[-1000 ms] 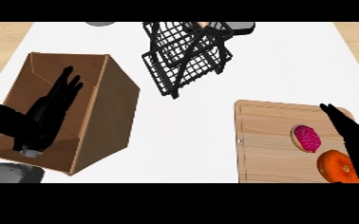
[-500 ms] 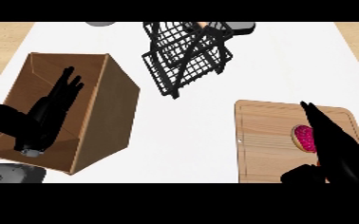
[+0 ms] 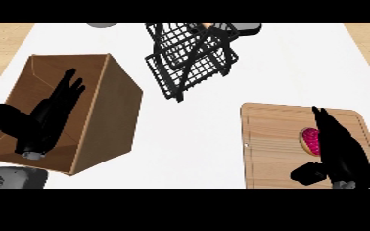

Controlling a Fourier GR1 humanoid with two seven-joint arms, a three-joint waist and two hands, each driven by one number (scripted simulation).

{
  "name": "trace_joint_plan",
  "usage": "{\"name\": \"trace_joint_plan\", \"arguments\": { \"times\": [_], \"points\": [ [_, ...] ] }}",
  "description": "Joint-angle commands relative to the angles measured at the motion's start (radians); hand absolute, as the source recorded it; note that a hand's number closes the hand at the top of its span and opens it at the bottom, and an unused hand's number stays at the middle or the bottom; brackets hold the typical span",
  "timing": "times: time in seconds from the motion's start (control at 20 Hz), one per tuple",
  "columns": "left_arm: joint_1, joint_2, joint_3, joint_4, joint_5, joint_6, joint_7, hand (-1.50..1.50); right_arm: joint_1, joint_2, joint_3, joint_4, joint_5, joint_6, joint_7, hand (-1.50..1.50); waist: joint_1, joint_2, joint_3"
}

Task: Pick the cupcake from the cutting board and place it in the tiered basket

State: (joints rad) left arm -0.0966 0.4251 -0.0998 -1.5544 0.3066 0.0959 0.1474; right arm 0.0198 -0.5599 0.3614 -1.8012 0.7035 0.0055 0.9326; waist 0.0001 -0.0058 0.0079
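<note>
A cupcake with pink-red topping [image 3: 309,139] lies on the wooden cutting board [image 3: 271,132] at the lower right. My right hand [image 3: 338,146] lies over the board with straight fingers pointing up the view, covering the cupcake's right part; its thumb sticks out at the lower left. The black wire tiered basket [image 3: 192,58] stands at the top middle of the white counter. My left hand [image 3: 51,111] rests open over the brown box at the left, fingers up.
An open brown cardboard box [image 3: 94,112] takes up the left side. A grey object [image 3: 18,177] shows at the lower left corner. Grey round things [image 3: 103,24] sit at the top edge, and something orange shows behind the basket.
My right hand has moved left and up the board from the right edge, now covering part of the cupcake and hiding the orange object. The left hand has not moved.
</note>
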Motion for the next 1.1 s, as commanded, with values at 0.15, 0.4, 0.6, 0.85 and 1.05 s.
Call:
{"name": "trace_joint_plan", "arguments": {
  "times": [0.15, 0.4, 0.6, 0.85, 1.05],
  "points": [
    [0.008, -0.044, 0.027, 0.047, -0.030, -0.036, 0.000, 0.00, -0.006, 0.036, -0.048, 0.043, 0.093, 0.010, -0.032, -1.50, -0.003, 0.006, -0.008],
    [-0.023, -0.042, 0.061, 0.036, -0.019, -0.049, 0.038, 0.00, -0.002, 0.030, -0.083, 0.121, -0.002, 0.112, -0.106, 1.50, -0.003, 0.007, -0.008],
    [-0.011, -0.098, 0.021, 0.042, -0.082, -0.007, 0.031, 0.00, 0.029, 0.038, -0.062, 0.156, 0.000, 0.141, -0.169, 1.50, -0.005, 0.006, -0.008],
    [0.019, -0.075, 0.078, 0.035, -0.065, -0.079, 0.012, 0.00, -0.014, 0.093, -0.019, 0.226, 0.137, 0.104, -0.195, 1.50, 0.000, 0.006, -0.008],
    [0.022, -0.086, 0.091, 0.010, -0.065, -0.097, 0.036, 0.00, -0.009, 0.095, -0.020, 0.201, 0.205, 0.090, -0.215, 1.50, -0.001, 0.006, -0.008]
  ]
}}
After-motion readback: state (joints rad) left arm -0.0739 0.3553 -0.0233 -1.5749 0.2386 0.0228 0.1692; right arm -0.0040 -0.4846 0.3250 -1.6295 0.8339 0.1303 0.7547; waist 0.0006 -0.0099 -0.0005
